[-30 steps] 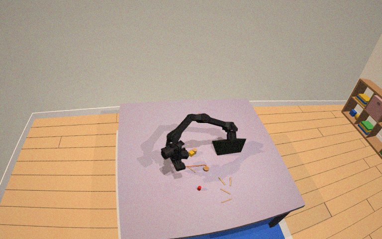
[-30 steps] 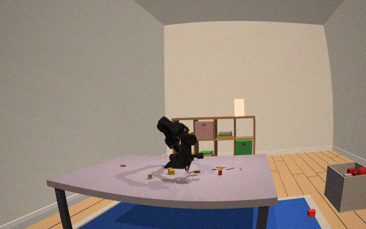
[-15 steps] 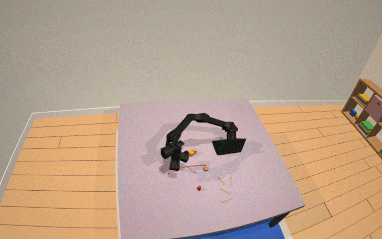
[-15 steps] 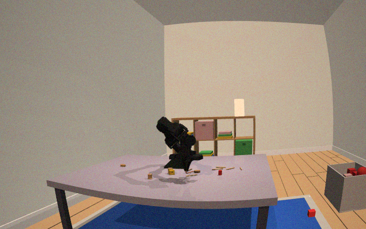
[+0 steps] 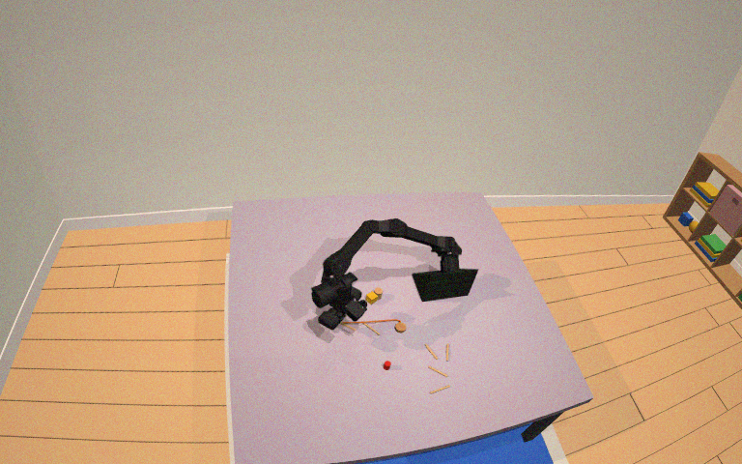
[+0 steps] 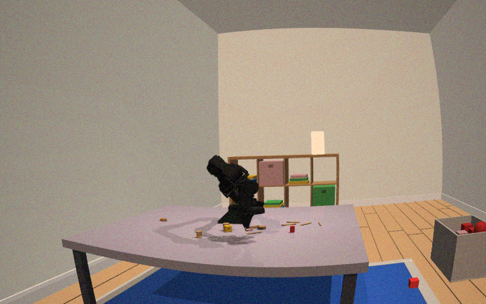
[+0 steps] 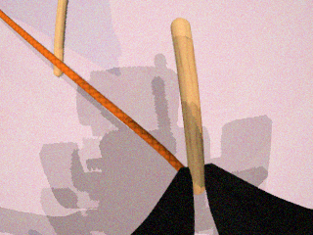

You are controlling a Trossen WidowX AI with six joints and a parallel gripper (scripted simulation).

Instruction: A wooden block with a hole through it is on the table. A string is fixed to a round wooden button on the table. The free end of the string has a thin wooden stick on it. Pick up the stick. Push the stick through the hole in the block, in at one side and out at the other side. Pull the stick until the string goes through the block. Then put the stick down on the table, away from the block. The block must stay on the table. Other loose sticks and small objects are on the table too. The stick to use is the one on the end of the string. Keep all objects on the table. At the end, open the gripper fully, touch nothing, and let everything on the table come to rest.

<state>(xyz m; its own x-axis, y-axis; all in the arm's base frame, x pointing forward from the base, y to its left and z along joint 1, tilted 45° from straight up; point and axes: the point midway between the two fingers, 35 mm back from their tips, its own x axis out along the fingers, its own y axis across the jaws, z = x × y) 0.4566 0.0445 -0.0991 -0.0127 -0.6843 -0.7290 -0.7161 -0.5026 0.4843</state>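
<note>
My gripper [image 5: 343,316] [image 7: 196,173] is shut on the string's stick [image 7: 188,88], at the end near the orange string [image 5: 374,321] [image 7: 105,100]. The stick's other end sticks out past the fingertips, above the table by its shadow. The string runs to the round wooden button [image 5: 400,327] [image 6: 262,227] and passes outside the block. The yellow block [image 5: 372,297] [image 6: 227,228] sits on the table, right of and behind the gripper in the top view; a hole shows faintly in the exterior view. Block and button are outside the wrist view.
A loose stick [image 5: 371,329] [image 6: 254,232] [image 7: 60,39] lies by the string. A tan piece [image 5: 378,291] sits close behind the block. A small wooden piece [image 6: 199,234] and a brown piece [image 6: 162,219] lie farther left. A red cylinder [image 5: 386,365] [image 6: 292,228] and several loose sticks lie beyond the button.
</note>
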